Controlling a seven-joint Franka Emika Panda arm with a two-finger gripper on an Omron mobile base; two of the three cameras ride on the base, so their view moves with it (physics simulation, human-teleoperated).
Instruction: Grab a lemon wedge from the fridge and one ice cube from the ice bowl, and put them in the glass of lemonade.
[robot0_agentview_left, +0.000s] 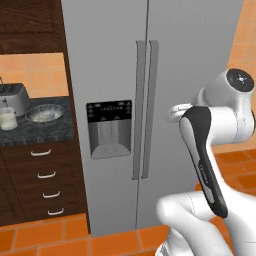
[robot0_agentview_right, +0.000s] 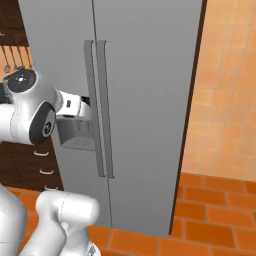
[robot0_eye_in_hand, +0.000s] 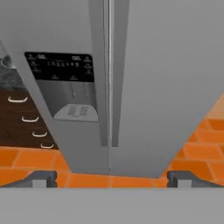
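Facing the closed fridge (robot0_agentview_left: 190, 60), my pincer (robot0_eye_in_hand: 112, 179) gapes wide and empty; ice bowl (robot0_agentview_left: 44, 113) and glass of lemonade (robot0_agentview_left: 7, 119) sit on the tabletop (robot0_agentview_left: 40, 131).

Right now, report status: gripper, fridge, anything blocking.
Gripper open, empty, facing the fridge. Both doors shut, handles dead ahead, untouched. Nothing between hand and doors.

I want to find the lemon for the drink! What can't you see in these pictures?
- Lemon wedge: hidden behind the shut doors of the fridge in the left base view.
- Ice in the ice bowl: too small to make out, left base view.
- Glass of lemonade: partly cut off by the left edge.
- Toaster: also partly cut off there.
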